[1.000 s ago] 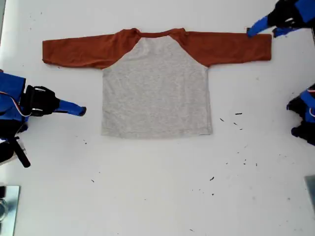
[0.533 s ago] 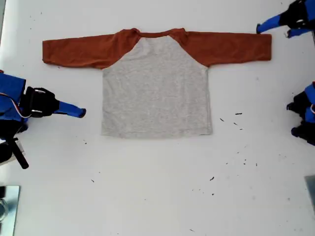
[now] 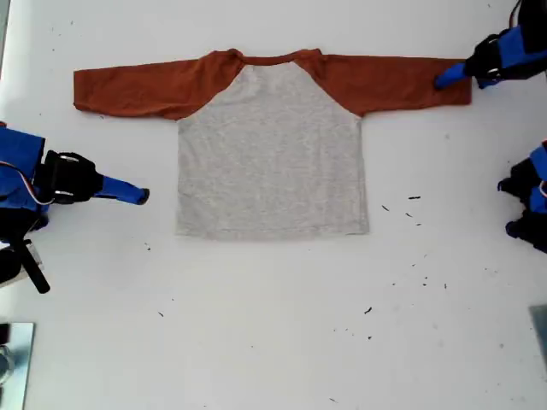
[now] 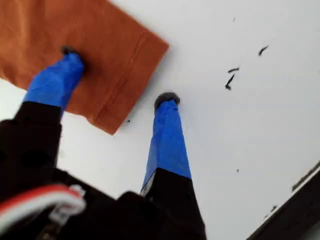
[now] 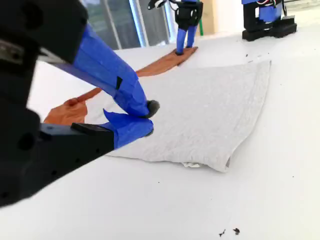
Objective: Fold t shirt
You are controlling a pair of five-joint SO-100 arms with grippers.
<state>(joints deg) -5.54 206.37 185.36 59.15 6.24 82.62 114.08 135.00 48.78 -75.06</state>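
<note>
You find no text, label, brand, number or sign that can be read in any of these views; the t shirt (image 3: 272,145) shows only plain grey and orange cloth, and the table (image 3: 273,342) bears no markings.

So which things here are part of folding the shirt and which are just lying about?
Part of the job:
- t shirt, flat on the table
- first gripper, open, one finger on a sleeve cuff
- second gripper, shut, empty

Lying about:
- dark specks on the table
</note>
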